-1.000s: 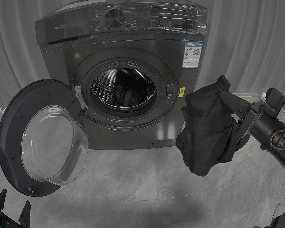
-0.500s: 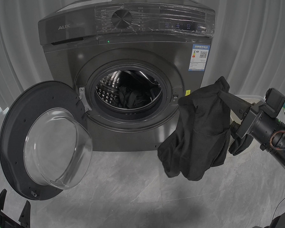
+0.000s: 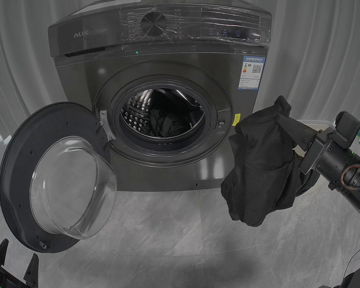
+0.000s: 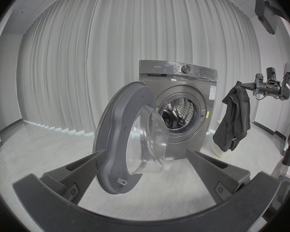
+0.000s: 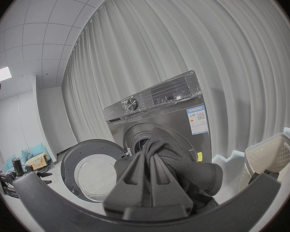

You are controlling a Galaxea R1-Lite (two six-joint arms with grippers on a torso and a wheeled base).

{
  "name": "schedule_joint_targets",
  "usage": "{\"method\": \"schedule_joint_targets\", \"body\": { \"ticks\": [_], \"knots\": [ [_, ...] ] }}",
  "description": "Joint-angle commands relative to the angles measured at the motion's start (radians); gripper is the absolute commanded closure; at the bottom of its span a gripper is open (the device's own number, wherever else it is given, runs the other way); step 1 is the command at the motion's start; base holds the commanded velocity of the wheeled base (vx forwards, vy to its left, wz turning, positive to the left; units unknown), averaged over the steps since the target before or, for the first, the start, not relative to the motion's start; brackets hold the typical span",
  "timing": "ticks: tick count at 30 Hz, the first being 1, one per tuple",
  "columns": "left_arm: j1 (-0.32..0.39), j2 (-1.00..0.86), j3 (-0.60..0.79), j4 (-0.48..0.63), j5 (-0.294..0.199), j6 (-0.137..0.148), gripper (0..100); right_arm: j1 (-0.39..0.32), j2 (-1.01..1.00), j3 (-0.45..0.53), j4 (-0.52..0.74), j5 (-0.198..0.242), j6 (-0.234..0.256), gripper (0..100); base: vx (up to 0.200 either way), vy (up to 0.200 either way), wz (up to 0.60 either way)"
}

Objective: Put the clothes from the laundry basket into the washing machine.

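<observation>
right gripper (image 3: 283, 119) is clamped on a black fabric garment (image 3: 260, 169), which hangs in the air just right of the dark grey front-loading washing machine (image 3: 160, 61) — round door (image 3: 32, 153) swung wide, dark clothes (image 3: 166, 123) already in the drum. left gripper (image 3: 19, 253) sits low, fingers spread apart.

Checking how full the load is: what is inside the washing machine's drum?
Dark clothes lie low in the drum. The opening's rim hides the drum floor, so how much is there cannot be told.
</observation>
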Motion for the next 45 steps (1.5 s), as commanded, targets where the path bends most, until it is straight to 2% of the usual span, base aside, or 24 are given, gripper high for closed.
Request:
{"method": "schedule_joint_targets", "body": {
  "ticks": [1,14,18,23,27,30,31,33,34,35,37,39,40,41,43,45],
  "knots": [
    [0.001,-0.016,0.016,0.0,0.001,0.0,0,0.0,0.001,0.0,0.0,0.0,0.0,100,0.0,0.0,0.0],
    [0.001,-0.016,0.016,0.0,0.001,0.003,0,0.003,0.006,0.009,0.0,0.002,0.0,100,0.0,0.185,0.0],
    [0.001,-0.016,0.016,-0.002,-0.001,0.015,0,0.016,0.006,0.017,0.003,0.002,-0.002,100,0.0,0.0,0.0],
    [0.001,-0.016,0.016,0.0,-0.001,0.014,0,0.023,0.006,0.003,0.017,0.002,-0.002,100,0.0,0.0,0.0],
    [0.002,-0.016,0.016,0.0,-0.01,0.038,0,0.065,0.03,0.007,0.015,-0.003,0.0,100,0.0,0.0,0.0],
    [0.002,-0.016,0.016,-0.003,-0.013,0.055,0,0.069,0.058,0.0,0.001,-0.003,0.001,100,0.0,0.0,0.0],
    [0.002,-0.016,0.015,-0.009,-0.015,0.051,0,0.069,0.064,-0.005,0.001,-0.003,0.001,100,0.0,0.0,0.0],
    [0.002,-0.005,-0.081,-0.078,-0.024,0.022,0,0.071,0.092,-0.032,0.001,-0.009,0.003,100,0.0,0.0,0.0],
    [0.002,-0.002,-0.1,-0.083,-0.025,0.02,0,0.072,0.095,-0.037,0.001,-0.009,0.003,100,0.0,0.0,0.0],
    [0.001,0.027,-0.191,-0.092,-0.042,0.022,0,0.08,0.105,-0.052,0.001,-0.011,0.008,100,0.0,0.0,0.0],
    [-0.001,0.114,-0.243,-0.075,-0.125,0.034,0,0.086,0.119,-0.072,0.001,-0.012,0.02,100,0.0,0.0,0.0],
    [0.005,0.212,-0.268,-0.077,-0.265,0.042,0,0.108,0.15,-0.1,0.0,-0.015,0.038,100,0.0,0.0,0.0],
    [0.005,0.219,-0.269,-0.077,-0.276,0.042,0,0.111,0.153,-0.101,0.0,-0.017,0.041,100,0.0,0.0,0.0],
    [0.014,0.301,-0.298,-0.077,-0.369,0.042,0,0.114,0.167,-0.118,0.0,-0.018,0.054,100,0.0,0.0,0.0],
    [0.011,0.393,-0.331,-0.077,-0.44,0.045,0,0.112,0.181,-0.134,0.0,-0.02,0.066,100,0.0,0.0,0.0],
    [0.002,0.502,-0.367,-0.083,-0.469,0.06,0,0.108,0.204,-0.16,0.001,-0.018,0.069,100,0.0,0.0,0.0]
  ]
}}
